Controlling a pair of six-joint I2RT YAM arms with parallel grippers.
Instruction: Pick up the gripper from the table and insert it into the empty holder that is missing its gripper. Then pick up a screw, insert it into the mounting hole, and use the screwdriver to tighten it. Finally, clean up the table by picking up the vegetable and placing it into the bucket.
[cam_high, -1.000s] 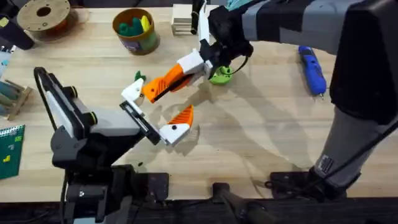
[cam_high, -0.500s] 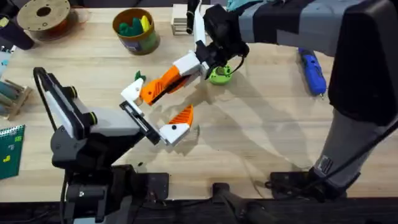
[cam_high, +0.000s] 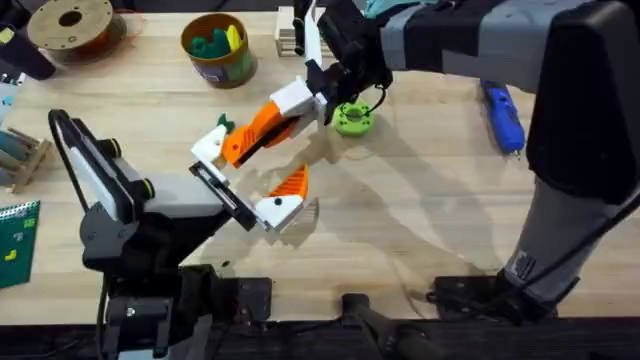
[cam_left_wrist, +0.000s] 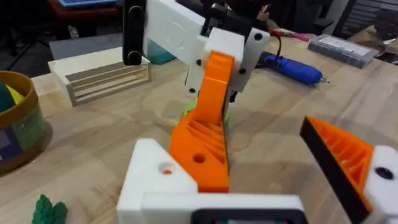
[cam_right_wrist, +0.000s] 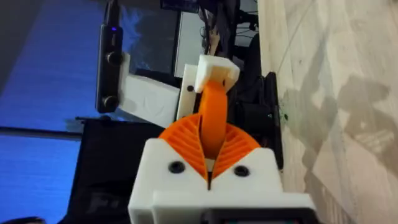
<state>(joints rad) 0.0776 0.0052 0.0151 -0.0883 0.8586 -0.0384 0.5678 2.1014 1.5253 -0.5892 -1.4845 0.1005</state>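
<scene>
My right gripper (cam_high: 290, 112) reaches in from the right and is shut on the orange gripper (cam_high: 255, 131). The wedge's far end rests against the white holder (cam_high: 212, 150), which is one finger of my left gripper (cam_high: 247, 178). In the left wrist view the gripper (cam_left_wrist: 208, 143) leans on the holder (cam_left_wrist: 152, 177). My left gripper stands open, and its other finger carries an orange pad (cam_high: 293, 183). The dark-green vegetable (cam_high: 222, 122) lies just beyond the holder. At the back stands the yellow bucket (cam_high: 218, 52). The blue screwdriver (cam_high: 503, 112) lies at the right.
A lime-green ring (cam_high: 352, 119) sits under the right wrist. A brown spool (cam_high: 70, 25) is at the back left and a stack of wooden slats (cam_high: 291, 32) beside the bucket. A green board (cam_high: 15, 235) and a small rack (cam_high: 20, 155) line the left edge.
My right gripper has carried the orange gripper a little left and farther back, closer onto the holder. More of the lime ring shows now. The left arm has barely moved.
</scene>
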